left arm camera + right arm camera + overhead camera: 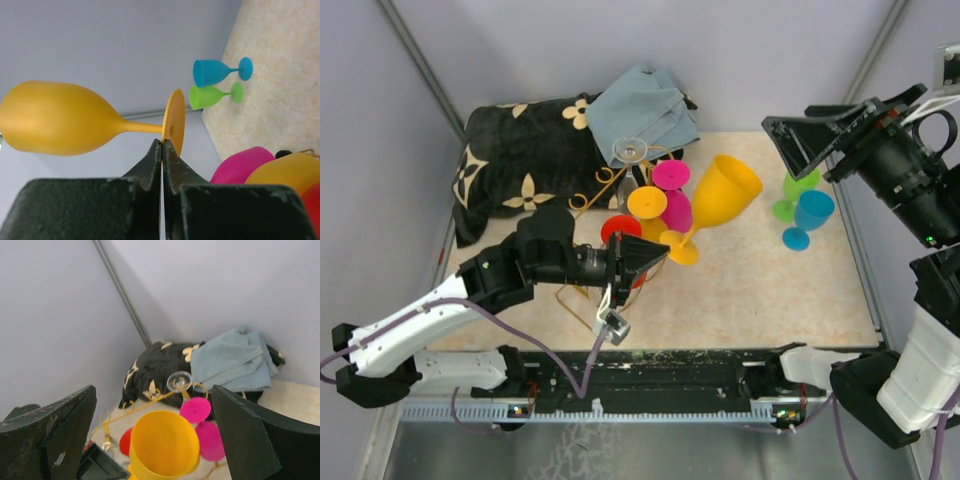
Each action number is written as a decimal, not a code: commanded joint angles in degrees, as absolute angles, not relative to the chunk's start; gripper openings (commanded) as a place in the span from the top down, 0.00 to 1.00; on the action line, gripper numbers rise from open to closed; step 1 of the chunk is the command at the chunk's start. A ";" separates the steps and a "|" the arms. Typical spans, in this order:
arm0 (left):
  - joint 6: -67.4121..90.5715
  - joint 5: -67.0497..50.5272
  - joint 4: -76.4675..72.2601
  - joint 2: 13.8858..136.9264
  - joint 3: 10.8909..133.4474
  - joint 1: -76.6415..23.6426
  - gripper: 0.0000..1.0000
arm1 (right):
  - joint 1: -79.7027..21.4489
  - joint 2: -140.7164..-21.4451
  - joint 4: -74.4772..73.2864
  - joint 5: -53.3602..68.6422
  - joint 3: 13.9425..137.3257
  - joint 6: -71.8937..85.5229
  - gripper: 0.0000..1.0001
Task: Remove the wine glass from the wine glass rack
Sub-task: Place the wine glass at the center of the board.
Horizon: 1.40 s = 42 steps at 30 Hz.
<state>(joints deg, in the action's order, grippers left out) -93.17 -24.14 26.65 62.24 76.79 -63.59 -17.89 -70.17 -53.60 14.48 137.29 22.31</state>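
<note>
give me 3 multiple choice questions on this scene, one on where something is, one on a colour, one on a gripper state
1. Where do the blue glass and the green glass stand, relative to the rack?
A) hanging from it
B) on the table, to its right
C) on the table, to its left

2. What colour is the glass in the left gripper?
A) yellow
B) red
C) clear

3. How is the right gripper?
A) shut on the blue glass
B) open, holding nothing
C) shut on nothing

Answers:
1. B, the top view shows both upright on the table, apart from the rack on the right side.
2. A, the left wrist view shows the fingers pinched on the foot of the yellow glass.
3. B, the right wrist view shows its fingers spread wide with nothing between them.
</note>
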 commanded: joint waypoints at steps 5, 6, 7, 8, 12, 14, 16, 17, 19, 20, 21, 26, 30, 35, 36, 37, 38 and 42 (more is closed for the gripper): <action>-99.31 -20.93 21.25 61.88 69.26 -68.18 1.00 | -18.37 -67.63 -70.65 22.50 134.71 20.87 0.04; -99.25 -20.59 21.08 62.14 69.04 -68.73 1.00 | -18.37 -67.52 -72.19 23.31 134.55 20.73 0.05; -99.17 -20.31 21.03 62.42 68.96 -69.33 1.00 | -18.36 -67.54 -73.56 24.19 134.36 20.59 0.06; -99.14 -20.08 20.76 62.68 68.85 -69.83 1.00 | -18.32 -67.41 -74.98 25.05 134.03 20.45 0.08; -99.21 -18.63 19.13 63.85 68.62 -71.28 1.00 | -18.37 -67.25 -80.80 26.39 133.60 18.59 0.12; -99.31 -17.82 18.88 64.42 68.85 -71.97 1.00 | -18.37 -67.01 -82.96 27.28 133.23 17.85 0.14; -99.24 -17.30 18.81 64.80 69.29 -72.70 1.00 | -18.36 -66.37 -83.95 28.06 131.87 17.52 0.16; -99.26 -16.85 18.81 65.09 69.48 -73.01 1.00 | -18.37 -65.84 -83.94 28.57 130.91 17.42 0.17; -99.06 -16.18 18.80 65.44 70.15 -73.29 1.00 | -18.37 -65.09 -83.94 29.43 129.27 17.27 0.20; -99.01 -15.92 18.81 65.59 70.36 -73.38 1.00 | -18.39 -64.80 -83.94 29.80 128.53 17.23 0.22; -99.05 -15.70 18.81 65.79 70.59 -73.48 1.00 | -18.35 -64.50 -83.85 30.16 127.80 17.15 0.24; -99.67 -14.79 18.76 66.46 71.63 -73.83 1.00 | -18.46 -62.78 -82.92 32.72 122.37 16.87 0.33; -100.77 -14.20 18.22 66.86 72.32 -74.11 1.00 | -18.44 -61.89 -82.12 35.25 118.58 16.67 0.53; -102.20 -12.00 10.35 67.11 70.82 -74.19 0.89 | -18.53 -61.84 -81.78 36.13 119.80 16.83 1.00; -102.59 -11.04 7.46 67.23 70.13 -74.20 0.69 | -18.54 -61.87 -81.62 36.15 120.85 16.99 1.00; -102.89 -9.75 4.07 67.57 69.83 -74.23 0.42 | -18.54 -62.12 -81.57 35.69 122.49 17.11 1.00; -102.78 -8.65 0.52 67.94 69.55 -74.19 0.16 | -18.54 -62.52 -81.82 34.62 124.48 17.20 1.00; -100.95 -1.49 -13.45 71.09 71.89 -74.43 0.00 | -18.49 -65.83 -84.79 23.70 136.86 16.90 1.00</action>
